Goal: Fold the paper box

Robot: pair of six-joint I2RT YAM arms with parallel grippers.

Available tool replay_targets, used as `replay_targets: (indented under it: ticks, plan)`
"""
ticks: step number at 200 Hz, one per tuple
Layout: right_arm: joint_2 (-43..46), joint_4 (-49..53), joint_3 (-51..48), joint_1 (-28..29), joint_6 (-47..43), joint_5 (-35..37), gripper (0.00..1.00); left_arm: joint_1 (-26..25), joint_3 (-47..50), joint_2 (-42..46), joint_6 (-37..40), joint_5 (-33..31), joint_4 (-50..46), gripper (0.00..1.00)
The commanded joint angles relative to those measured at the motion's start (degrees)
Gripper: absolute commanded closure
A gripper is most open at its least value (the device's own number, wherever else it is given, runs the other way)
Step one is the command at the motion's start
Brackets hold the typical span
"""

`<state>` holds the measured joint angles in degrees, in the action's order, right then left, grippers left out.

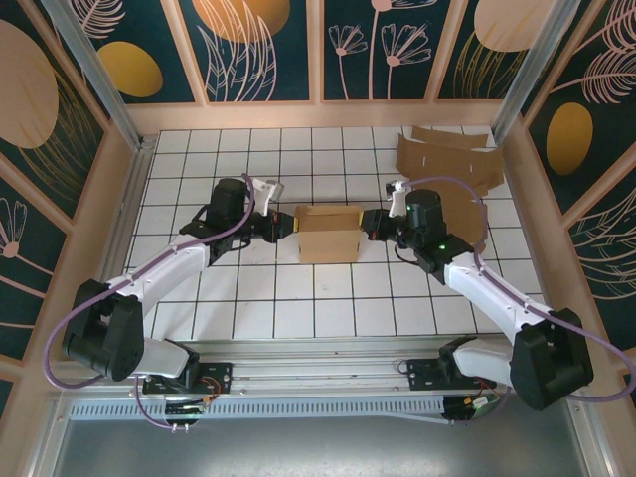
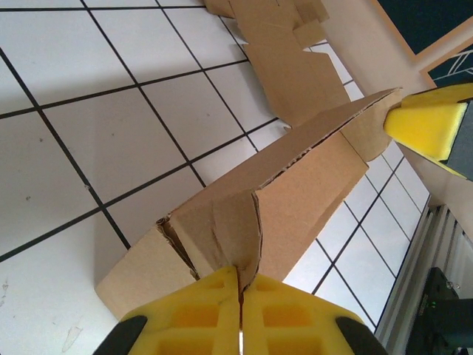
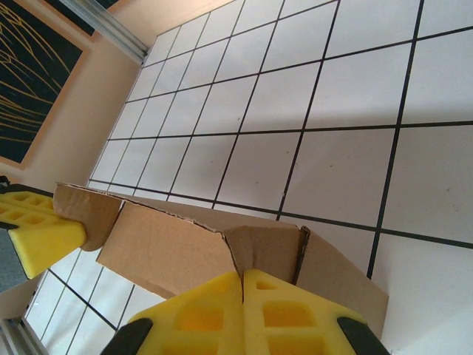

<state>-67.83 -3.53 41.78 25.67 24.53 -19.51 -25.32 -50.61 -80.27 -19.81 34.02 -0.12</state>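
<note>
Paper box (image 1: 328, 231): held mid-frame in the top view above the white tiled table (image 1: 248, 298), spanning the gap between both grippers.
Left gripper (image 1: 283, 223): yellow pads (image 2: 199, 310) pressed together on the box's left end flap.
Right gripper (image 1: 370, 223): pads likewise clamped on the right end flap.
Flat cardboard sheets (image 1: 452, 159): lay upper right, well apart from the box.

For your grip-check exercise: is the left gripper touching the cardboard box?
Touching. The left wrist view shows the left gripper shut, its yellow pads pinching an end flap of the cardboard box.
</note>
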Motion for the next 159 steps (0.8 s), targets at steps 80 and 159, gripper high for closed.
replay_targets:
  ticks: [80,159]
  plan:
    - [0.5,2.5,-3.5,1.6,0.9,-1.0,0.93,-2.6,2.9,0.6,-3.3,3.0,2.0,0.92]
    - [0.2,2.5,-3.3,1.8,0.4,-0.9,0.93,-3.7,1.6,-1.4,-5.9,2.6,4.2,0.93]
